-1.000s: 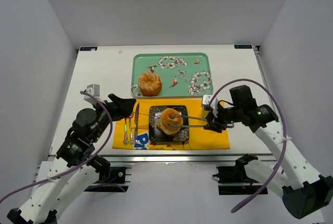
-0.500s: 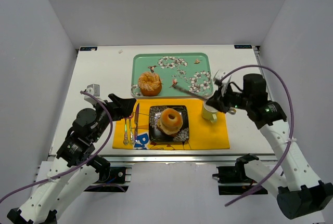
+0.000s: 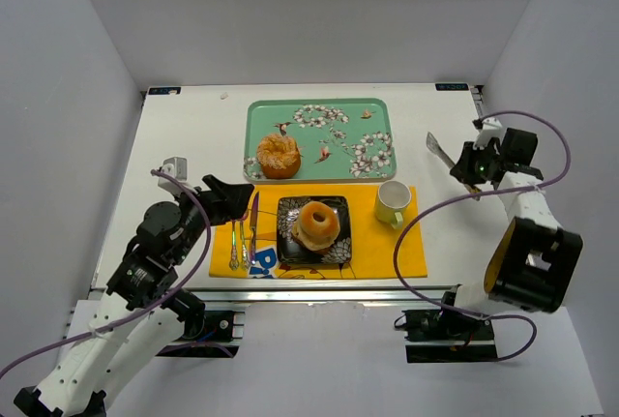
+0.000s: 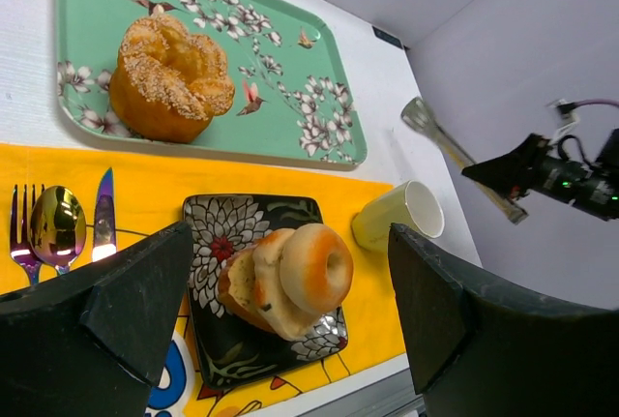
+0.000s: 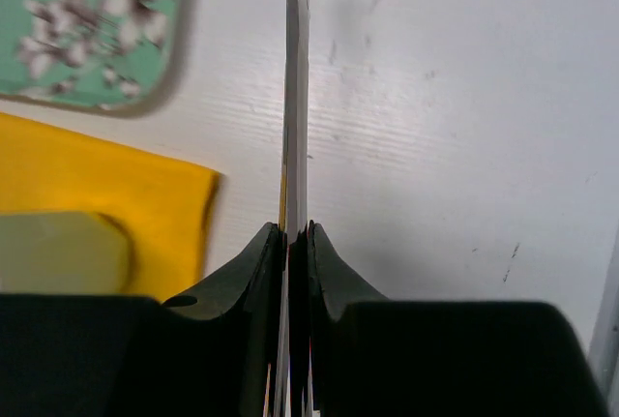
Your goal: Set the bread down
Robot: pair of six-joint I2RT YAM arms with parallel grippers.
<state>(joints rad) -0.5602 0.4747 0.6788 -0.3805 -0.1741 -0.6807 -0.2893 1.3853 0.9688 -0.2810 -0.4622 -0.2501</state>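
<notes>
Several bagel-like breads (image 3: 316, 223) are stacked on a black flowered plate (image 3: 340, 253) on the yellow placemat; they also show in the left wrist view (image 4: 290, 277). A sesame bread (image 3: 278, 156) sits on the green tray (image 3: 319, 107). My right gripper (image 3: 474, 167) is shut on metal tongs (image 3: 443, 153) over the bare table at the far right, away from the plate; the right wrist view shows its jaws (image 5: 297, 233) pinching the tongs (image 5: 296, 98). My left gripper (image 3: 232, 194) is open and empty left of the plate, its gap (image 4: 290, 231) framing the breads.
A pale green cup (image 3: 392, 202) stands upright on the placemat (image 3: 387, 248) right of the plate. A fork, spoon and knife (image 3: 242, 238) lie on the placemat's left end. A small grey camera (image 3: 173, 164) sits on my left arm's wrist.
My right gripper drew the tongs off the bread on the plate and swung right to the table's right side. The bread stayed on the plate. The left arm has not moved.
</notes>
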